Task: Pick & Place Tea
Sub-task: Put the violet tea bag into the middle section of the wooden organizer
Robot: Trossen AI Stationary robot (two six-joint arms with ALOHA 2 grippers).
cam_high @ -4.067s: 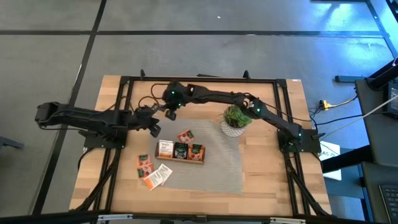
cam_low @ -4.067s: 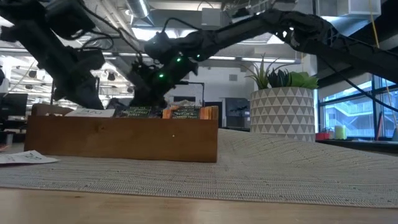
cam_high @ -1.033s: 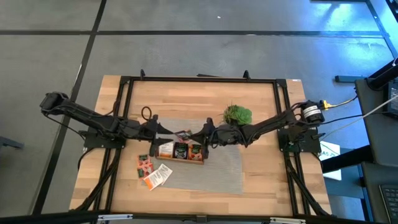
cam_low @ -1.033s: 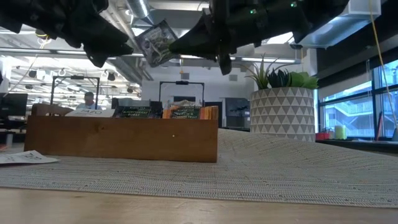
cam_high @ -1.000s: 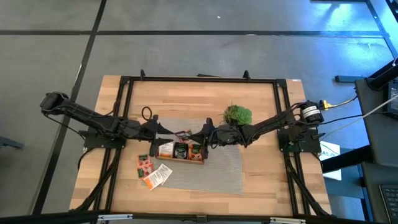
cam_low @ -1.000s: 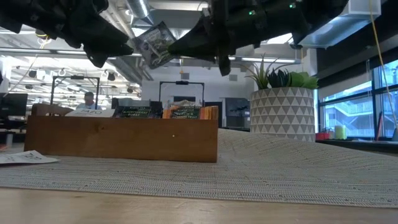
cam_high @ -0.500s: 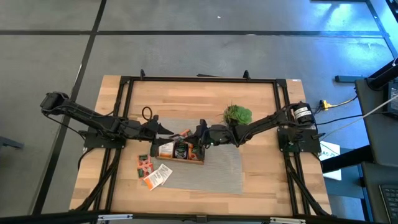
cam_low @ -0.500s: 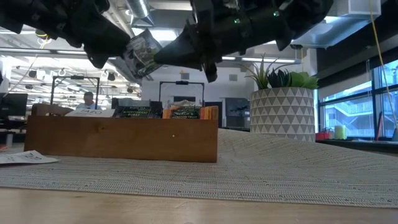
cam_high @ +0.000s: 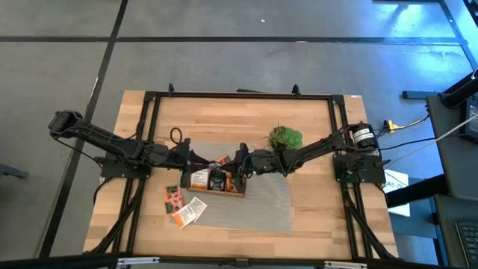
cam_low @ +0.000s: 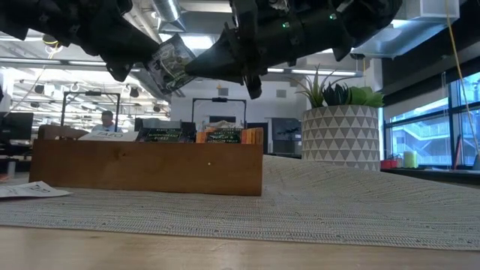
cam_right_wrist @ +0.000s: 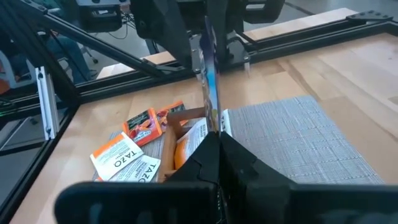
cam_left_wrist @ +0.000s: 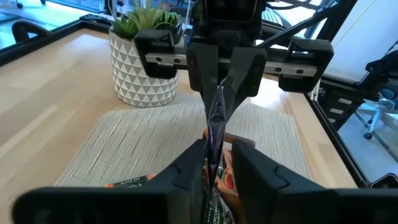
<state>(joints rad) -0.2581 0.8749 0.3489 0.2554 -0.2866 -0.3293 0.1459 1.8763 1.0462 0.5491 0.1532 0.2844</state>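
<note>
A dark tea sachet point(cam_low: 169, 63) hangs in the air above the wooden tray point(cam_high: 216, 193), between my two grippers. My right gripper point(cam_right_wrist: 217, 142) comes from the table's right and is shut on it. My left gripper point(cam_left_wrist: 217, 160) comes from the left and is open. Its two fingers stand on either side of the sachet's left edge point(cam_left_wrist: 215, 146), with a gap still showing on one side. The tray holds more sachets, standing upright. A few loose tea sachets point(cam_high: 182, 205) lie flat on the table in front of the tray. My right gripper pinches the sachet's right-hand edge point(cam_right_wrist: 212, 121) between its two fingers. The fingers come about level from the table's right. The sachet stands on edge, sticking out past the fingertips toward my left gripper, lifted clear above the tray.
A potted plant point(cam_high: 284, 140) in a white patterned pot point(cam_low: 341, 139) stands right of the tray, under my right arm. A grey woven mat point(cam_high: 269, 205) lies under the tray and runs toward the near edge. A black frame point(cam_high: 239, 96) rings the table.
My right gripper has carried the sachet a little toward the table's left, bringing the sachet's free edge in between my left gripper's fingers. The sachet stays clear of the tray.
</note>
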